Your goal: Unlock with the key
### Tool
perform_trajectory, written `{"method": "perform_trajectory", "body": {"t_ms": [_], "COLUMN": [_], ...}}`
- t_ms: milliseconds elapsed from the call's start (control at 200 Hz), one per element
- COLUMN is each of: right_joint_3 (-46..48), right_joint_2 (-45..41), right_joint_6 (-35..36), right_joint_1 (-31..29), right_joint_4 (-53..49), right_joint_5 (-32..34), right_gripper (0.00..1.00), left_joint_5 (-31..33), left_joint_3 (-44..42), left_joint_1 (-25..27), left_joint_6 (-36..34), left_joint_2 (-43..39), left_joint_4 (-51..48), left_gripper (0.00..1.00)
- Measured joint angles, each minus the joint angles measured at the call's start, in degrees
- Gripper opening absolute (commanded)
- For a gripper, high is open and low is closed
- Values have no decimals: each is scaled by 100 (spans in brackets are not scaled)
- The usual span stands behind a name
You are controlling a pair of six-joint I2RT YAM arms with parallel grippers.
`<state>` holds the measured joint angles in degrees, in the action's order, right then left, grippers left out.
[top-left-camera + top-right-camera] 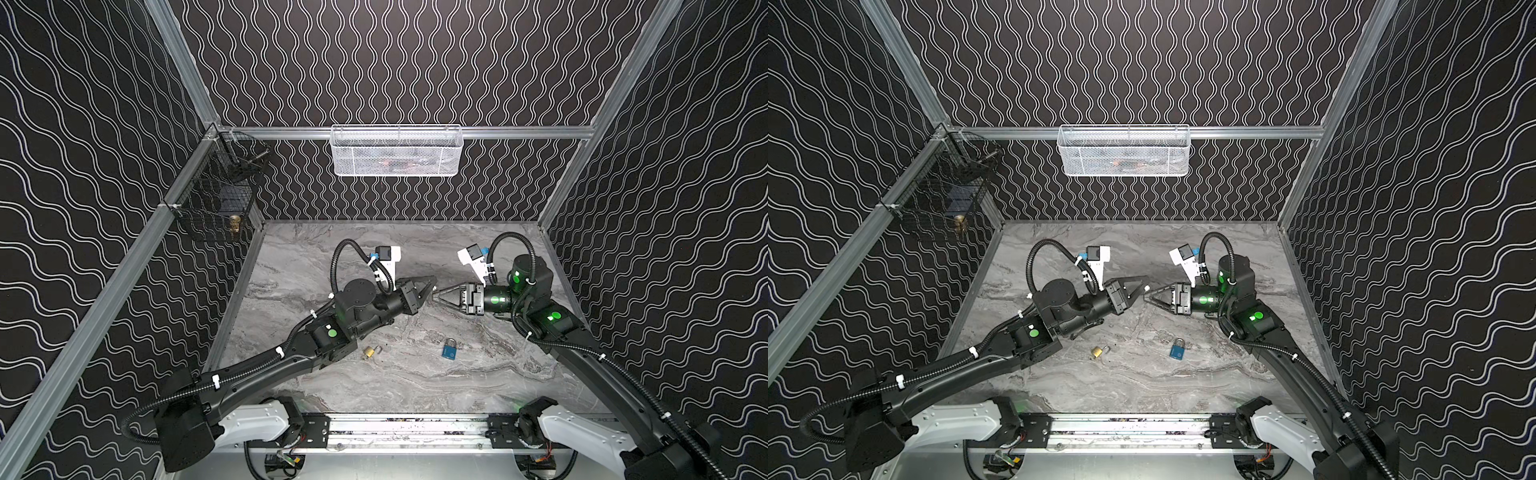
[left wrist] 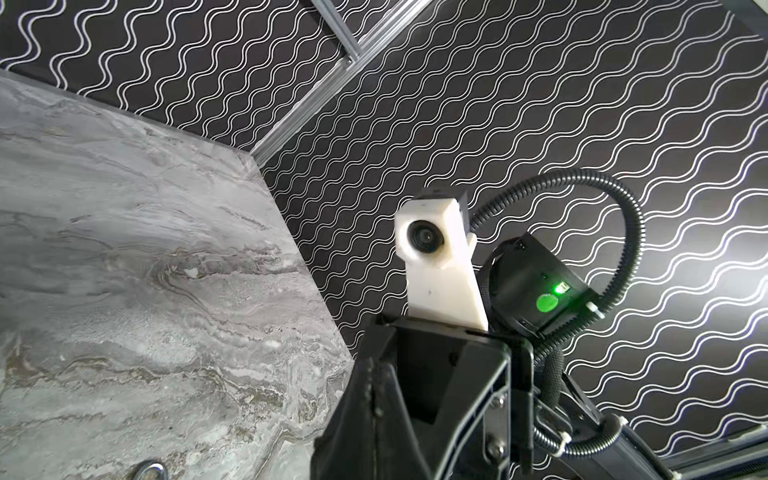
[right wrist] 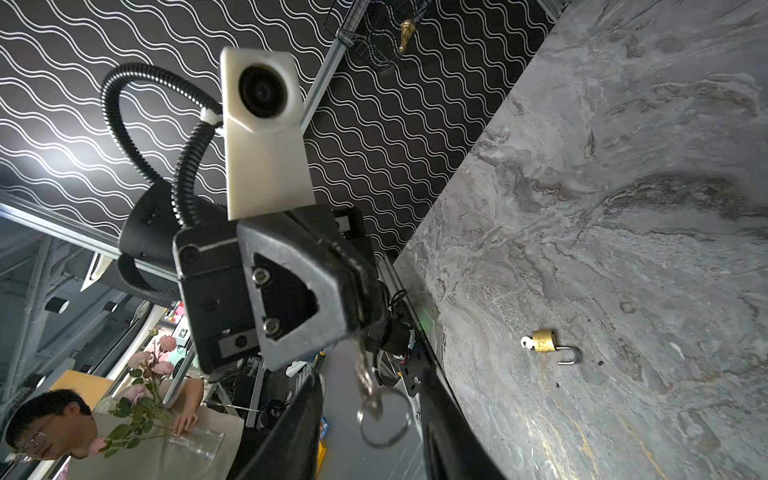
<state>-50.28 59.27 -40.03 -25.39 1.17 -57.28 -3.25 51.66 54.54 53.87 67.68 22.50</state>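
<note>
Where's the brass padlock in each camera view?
In a top view: brass padlock below centre, left of the blue padlock.
In a top view: same spot.
Left wrist: not clearly in it.
Right wrist: on the marble tabletop, shackle open.
Shared landmark: that tabletop.

Robotics lab test cell, aluminium frame (image 1: 519, 132), wave-patterned panels (image 1: 415, 62), marble-look tabletop (image 1: 415, 382), arm mounting rail (image 1: 407, 428)

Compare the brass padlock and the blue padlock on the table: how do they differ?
The brass padlock is gold-coloured; the blue padlock is blue. The brass padlock's shackle stands open, the blue padlock's looks closed. A key sits in the brass padlock; none shows in the blue one. Both lie on the table.
</note>
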Motion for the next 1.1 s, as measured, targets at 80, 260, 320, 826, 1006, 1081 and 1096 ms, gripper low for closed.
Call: {"method": "perform_trajectory", "body": {"t_ms": [80, 260, 320, 826, 1006, 1081, 1096], "right_joint_3": [59, 151, 192, 407, 472, 562, 577], "right_joint_2": [26, 31, 24, -70, -289, -424, -452], "right_joint_6": [-46, -264, -306, -634, -341, -188, -129], "right_joint_1": [0, 70, 160, 332, 682, 922, 997], "right_joint_4": [177, 494, 599, 1036, 378, -39, -166], "right_joint_5": [-57, -192, -197, -428, -249, -170, -144], "right_gripper": [31, 22, 18, 0, 0, 0, 0], "left_joint_5": [-59, -125, -122, -98, 164, 442, 525], "left_joint_3": [9, 11, 11, -13, 245, 474, 527], "left_joint_1": [0, 0, 0, 2, -7, 37, 72], "left_joint_6": [-11, -24, -26, -31, -186, -199, -208], "left_joint_2": [33, 22, 20, 31, -24, -46, -37], "left_joint_4": [52, 59, 68, 98, -317, -870, -1012], "left_gripper": [0, 0, 0, 33, 76, 80, 80]}}
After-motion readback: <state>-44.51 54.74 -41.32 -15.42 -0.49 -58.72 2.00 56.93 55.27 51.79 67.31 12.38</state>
